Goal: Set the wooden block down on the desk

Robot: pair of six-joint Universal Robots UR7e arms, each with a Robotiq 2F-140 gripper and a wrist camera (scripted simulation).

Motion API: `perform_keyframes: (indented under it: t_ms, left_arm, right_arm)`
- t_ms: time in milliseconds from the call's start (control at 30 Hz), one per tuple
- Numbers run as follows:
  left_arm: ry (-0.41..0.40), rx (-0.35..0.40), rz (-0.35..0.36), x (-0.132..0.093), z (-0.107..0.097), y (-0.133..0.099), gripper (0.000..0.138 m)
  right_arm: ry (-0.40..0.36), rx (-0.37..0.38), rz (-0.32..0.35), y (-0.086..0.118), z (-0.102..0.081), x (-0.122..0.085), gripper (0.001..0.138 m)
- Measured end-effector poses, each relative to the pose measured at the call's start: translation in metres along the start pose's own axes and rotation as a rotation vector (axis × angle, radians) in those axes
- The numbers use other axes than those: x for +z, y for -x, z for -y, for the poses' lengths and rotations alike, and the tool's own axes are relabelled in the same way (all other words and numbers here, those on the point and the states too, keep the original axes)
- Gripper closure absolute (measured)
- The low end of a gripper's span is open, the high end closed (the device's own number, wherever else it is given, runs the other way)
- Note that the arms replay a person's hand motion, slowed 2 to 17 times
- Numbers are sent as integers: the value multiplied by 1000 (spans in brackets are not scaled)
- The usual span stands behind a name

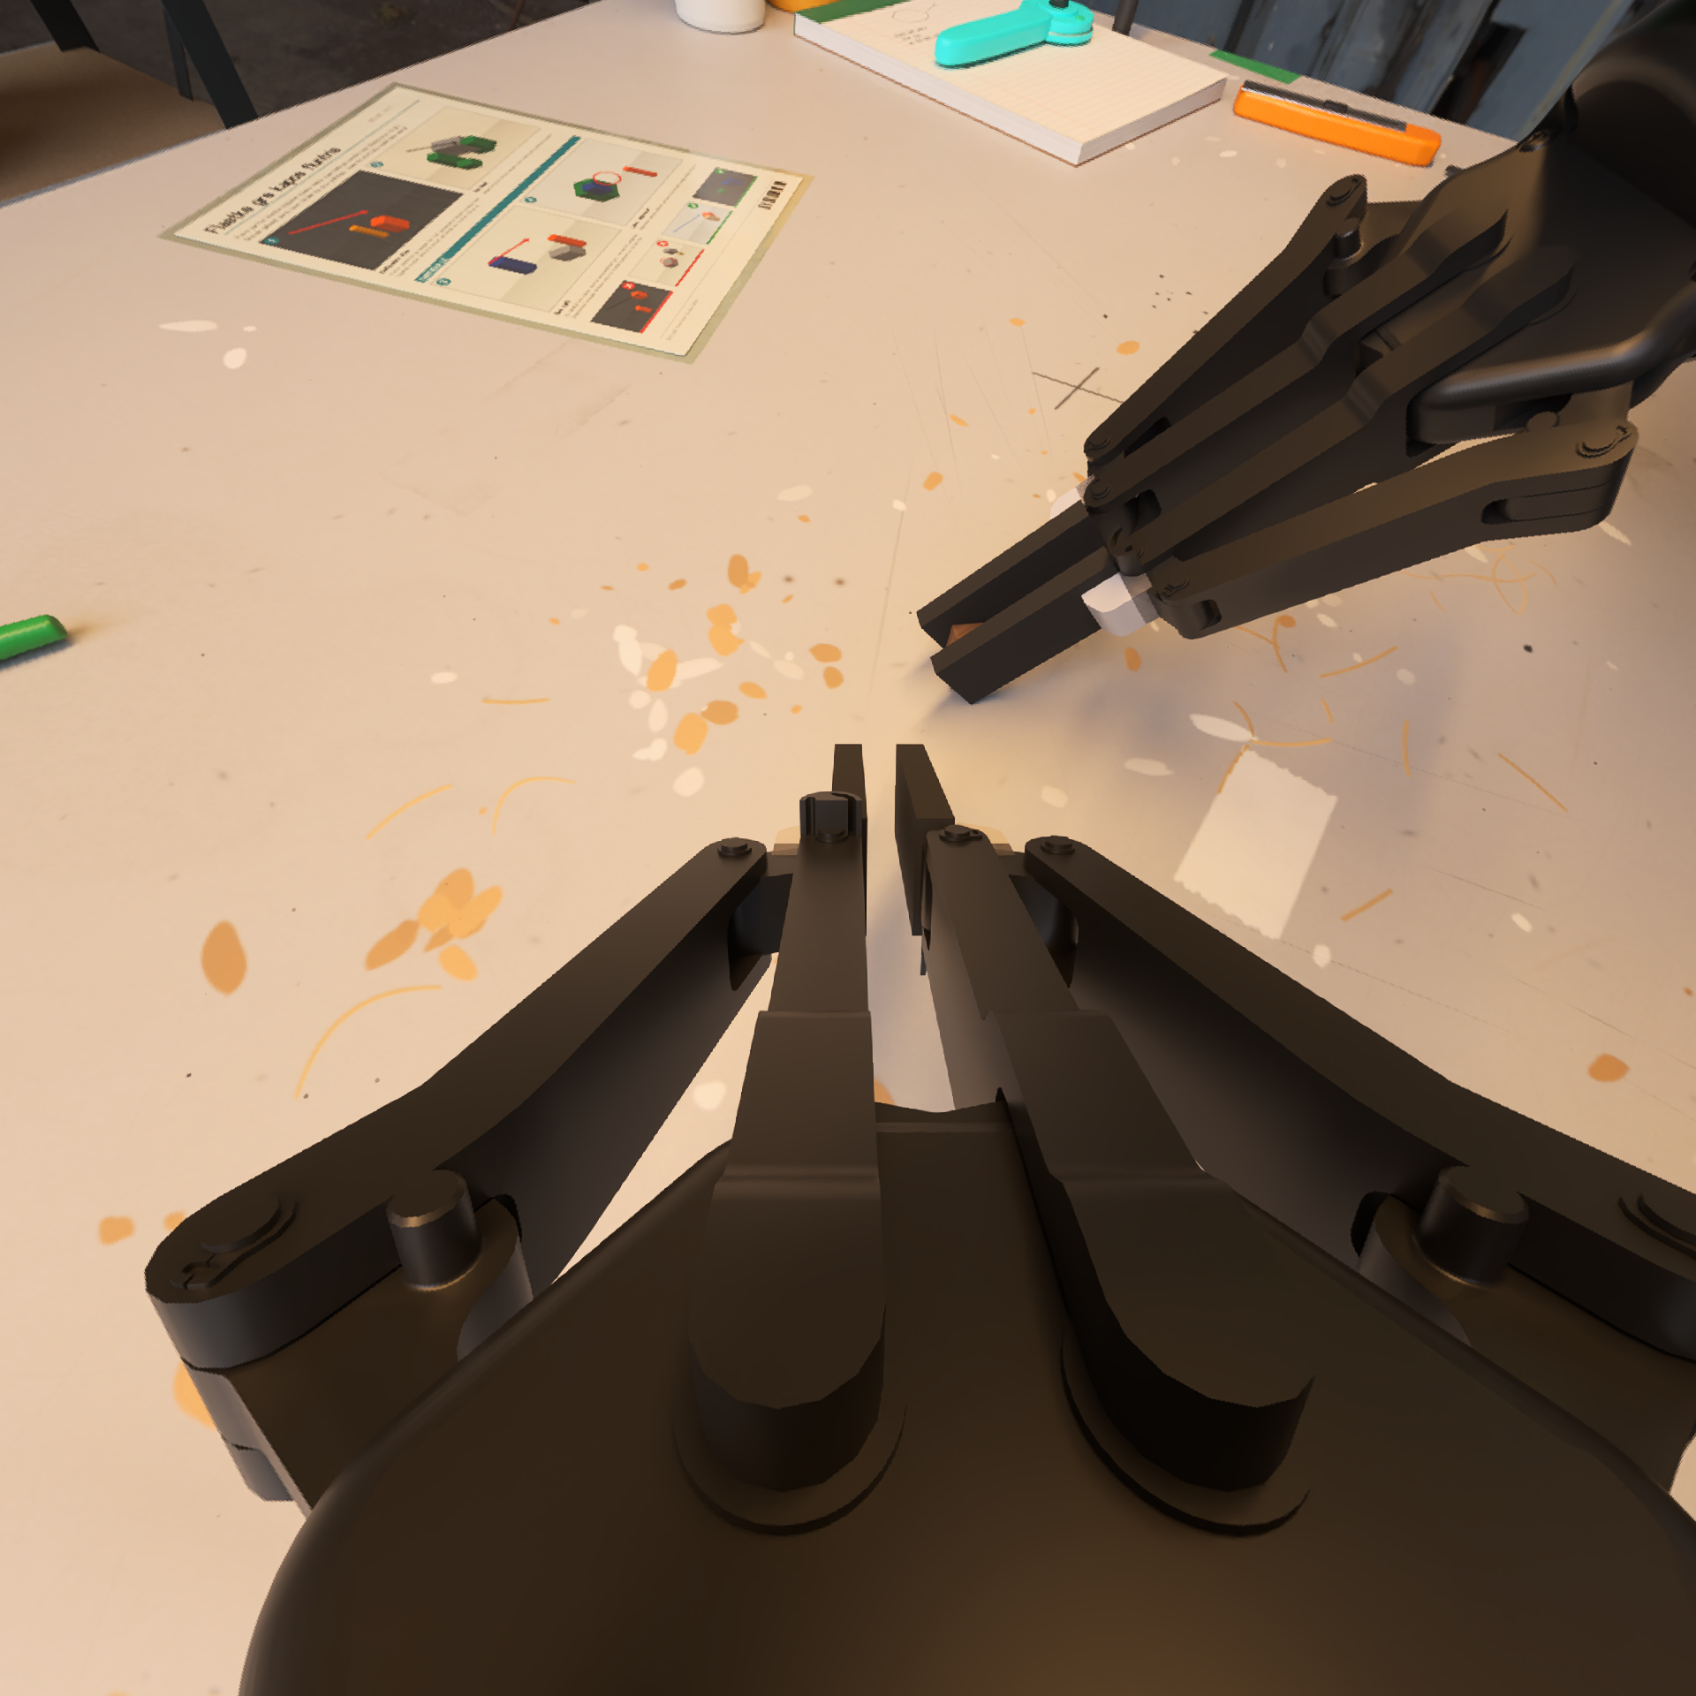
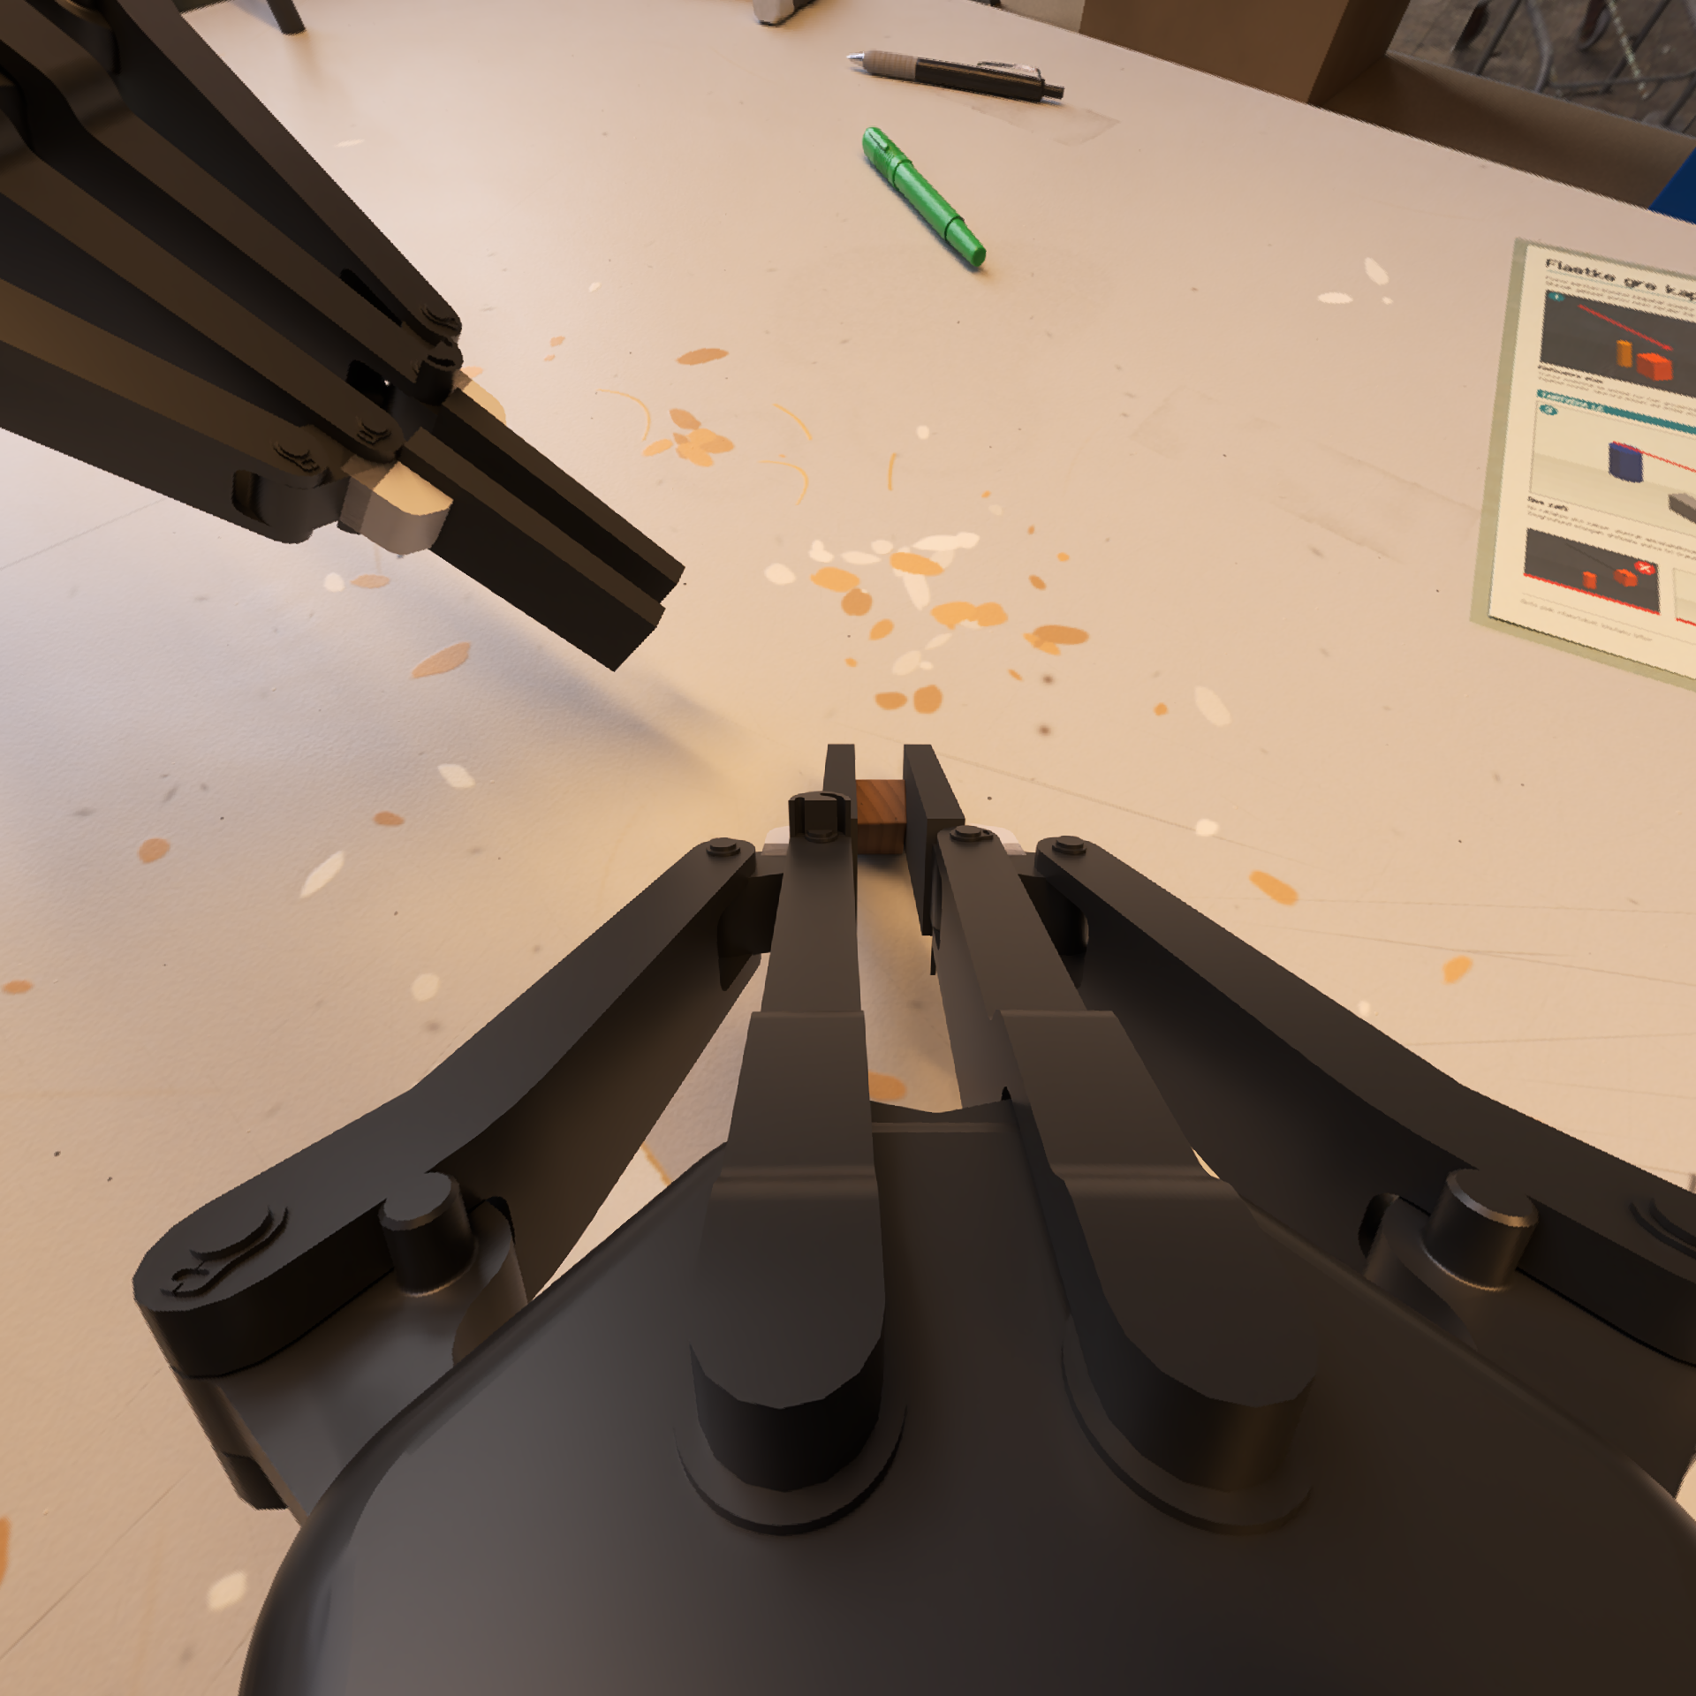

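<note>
A small brown wooden block point(image 2: 881, 809) sits clamped between the fingertips of my right gripper point(image 2: 879, 762), which is shut on it. In the left wrist view the right gripper point(image 1: 945, 656) comes in from the upper right. Its tips are low, at or just above the pale desk point(image 1: 459, 551), and a sliver of the block point(image 1: 964, 631) shows between them. My left gripper point(image 1: 879, 762) is shut and empty, a short way in front of the right one. It also shows in the right wrist view point(image 2: 656, 610).
A printed sheet point(image 1: 496, 216) lies on the desk. Farther back are a notepad point(image 1: 1083, 101) with a teal tool point(image 1: 1000, 32) on it and an orange knife point(image 1: 1335, 124). A green marker point(image 2: 922, 197) and a black pen point(image 2: 959, 75) lie apart.
</note>
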State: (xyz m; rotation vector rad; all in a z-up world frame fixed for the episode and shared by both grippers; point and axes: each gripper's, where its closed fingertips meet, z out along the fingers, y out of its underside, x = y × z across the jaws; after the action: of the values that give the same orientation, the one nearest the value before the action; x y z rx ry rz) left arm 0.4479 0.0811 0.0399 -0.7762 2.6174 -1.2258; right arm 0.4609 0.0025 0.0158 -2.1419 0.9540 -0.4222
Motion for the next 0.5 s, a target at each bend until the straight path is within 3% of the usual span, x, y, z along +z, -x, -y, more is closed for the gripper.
perform_keyframes:
  t_ms: [500]
  left_arm:
    - [13,-16,-26,8,1,4,129]
  right_arm:
    - [-20,33,-11,-9,3,-1,125]
